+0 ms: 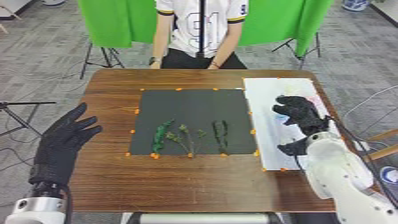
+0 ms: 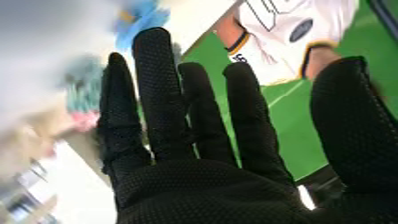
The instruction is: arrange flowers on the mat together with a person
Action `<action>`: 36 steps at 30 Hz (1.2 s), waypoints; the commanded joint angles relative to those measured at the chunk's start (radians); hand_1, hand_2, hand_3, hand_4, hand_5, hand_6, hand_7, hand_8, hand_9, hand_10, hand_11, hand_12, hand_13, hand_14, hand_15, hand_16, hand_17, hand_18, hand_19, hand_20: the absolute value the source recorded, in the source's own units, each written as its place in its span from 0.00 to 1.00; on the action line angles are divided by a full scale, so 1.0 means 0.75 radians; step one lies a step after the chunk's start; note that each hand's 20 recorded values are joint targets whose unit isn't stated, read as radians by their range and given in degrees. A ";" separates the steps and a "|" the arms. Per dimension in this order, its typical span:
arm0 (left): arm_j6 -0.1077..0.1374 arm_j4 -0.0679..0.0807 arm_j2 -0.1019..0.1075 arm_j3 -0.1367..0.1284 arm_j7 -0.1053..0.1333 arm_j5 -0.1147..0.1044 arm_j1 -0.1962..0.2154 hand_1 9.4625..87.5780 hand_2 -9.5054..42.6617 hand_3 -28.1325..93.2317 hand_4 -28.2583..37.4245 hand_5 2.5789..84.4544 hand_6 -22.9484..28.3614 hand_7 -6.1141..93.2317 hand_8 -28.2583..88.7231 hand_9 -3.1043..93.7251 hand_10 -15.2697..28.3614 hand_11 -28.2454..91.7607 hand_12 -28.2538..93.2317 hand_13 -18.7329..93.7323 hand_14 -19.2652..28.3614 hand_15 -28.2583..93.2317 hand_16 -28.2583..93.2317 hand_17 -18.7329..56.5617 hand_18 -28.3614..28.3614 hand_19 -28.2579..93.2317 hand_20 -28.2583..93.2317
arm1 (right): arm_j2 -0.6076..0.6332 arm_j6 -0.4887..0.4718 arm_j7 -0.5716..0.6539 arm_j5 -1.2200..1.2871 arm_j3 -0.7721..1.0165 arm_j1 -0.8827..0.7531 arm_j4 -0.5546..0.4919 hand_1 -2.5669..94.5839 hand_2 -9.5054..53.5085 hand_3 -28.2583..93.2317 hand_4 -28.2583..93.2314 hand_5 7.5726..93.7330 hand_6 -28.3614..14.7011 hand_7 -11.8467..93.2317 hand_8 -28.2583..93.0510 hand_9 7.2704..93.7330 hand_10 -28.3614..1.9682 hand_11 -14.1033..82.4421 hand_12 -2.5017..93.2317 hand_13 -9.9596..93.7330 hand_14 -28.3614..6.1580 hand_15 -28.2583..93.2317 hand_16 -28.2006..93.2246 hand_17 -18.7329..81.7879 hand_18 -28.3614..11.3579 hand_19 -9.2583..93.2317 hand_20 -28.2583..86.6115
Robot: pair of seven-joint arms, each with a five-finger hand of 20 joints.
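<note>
My right hand [image 1: 300, 114] is over the white sheet [image 1: 264, 95] on the right side of the table, its fingers spread and holding nothing. In the right wrist view the same hand [image 2: 191, 187] is open with straight fingers; beyond them are a blue flower [image 2: 142, 17], a teal one [image 2: 83, 85] and a pink one [image 2: 84, 120], all blurred. On the dark mat [image 1: 191, 107] lie a leafy green stem [image 1: 161, 136], a thin branching stem [image 1: 188, 140] and a dark green strand [image 1: 220, 136], side by side near its front edge. My left hand [image 1: 60, 142] stands open beside the table's left edge.
Small orange pieces [image 1: 155, 156] sit around the edges of the mat and the sheet. The brown table [image 1: 178, 185] extends in front of the mat. Behind it hangs a green curtain [image 1: 115, 22], with stand legs [image 1: 105, 57] on the floor nearby.
</note>
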 commanded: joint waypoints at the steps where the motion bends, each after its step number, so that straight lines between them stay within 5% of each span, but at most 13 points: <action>1: -0.002 -0.007 -0.008 0.001 -0.016 0.005 0.015 0.15 0.28 0.89 0.00 0.40 0.58 0.20 0.16 0.38 0.79 0.46 0.31 0.39 0.96 0.70 0.14 0.13 0.89 0.65 0.33 | 0.039 -0.055 0.069 -0.190 -0.059 0.032 0.042 0.28 0.19 0.84 0.04 0.44 0.67 0.25 0.14 0.44 0.43 0.27 0.18 0.58 0.32 0.72 0.30 0.37 0.06 0.71 0.39; 16: -0.007 -0.004 -0.007 0.004 -0.025 0.007 -0.001 0.15 0.28 0.89 0.00 0.40 0.58 0.21 0.15 0.39 0.79 0.47 0.31 0.39 0.96 0.70 0.14 0.13 0.89 0.65 0.32 | 0.147 -0.152 0.186 -0.504 -0.365 0.247 0.217 0.36 0.11 0.86 0.03 0.47 0.72 0.28 0.13 0.46 0.47 0.29 0.18 0.62 0.44 0.72 0.30 0.40 0.14 0.71 0.37; 22: -0.009 -0.006 -0.008 -0.001 -0.024 0.008 0.001 0.15 0.28 0.89 0.00 0.40 0.59 0.21 0.15 0.39 0.79 0.47 0.31 0.39 0.96 0.70 0.14 0.13 0.89 0.65 0.32 | 0.168 -0.026 0.281 -0.657 -0.518 0.311 0.278 0.50 0.04 0.82 0.00 0.63 0.77 0.31 0.16 0.67 0.60 0.35 0.19 0.73 0.60 0.67 0.34 0.48 0.23 0.72 0.34; 26: -0.006 -0.009 -0.004 -0.001 -0.014 0.006 0.006 0.15 0.28 0.89 0.00 0.40 0.59 0.21 0.15 0.39 0.79 0.47 0.31 0.39 0.96 0.70 0.14 0.13 0.89 0.65 0.32 | 0.170 0.022 0.323 -0.691 -0.565 0.332 0.305 0.62 0.00 0.76 0.00 0.78 0.79 0.33 0.22 0.87 0.76 0.23 0.35 0.82 0.79 0.60 0.47 0.53 0.31 0.76 0.33; 36: -0.011 -0.023 0.005 -0.014 -0.014 0.009 0.006 0.15 0.28 0.89 0.00 0.40 0.58 0.21 0.15 0.39 0.79 0.47 0.31 0.39 0.96 0.70 0.14 0.13 0.89 0.65 0.32 | 0.190 0.157 0.343 -0.741 -0.576 0.328 0.267 0.67 0.00 0.75 0.00 0.85 0.79 0.34 0.23 0.94 0.82 0.26 0.40 0.87 0.87 0.60 0.49 0.56 0.41 0.79 0.32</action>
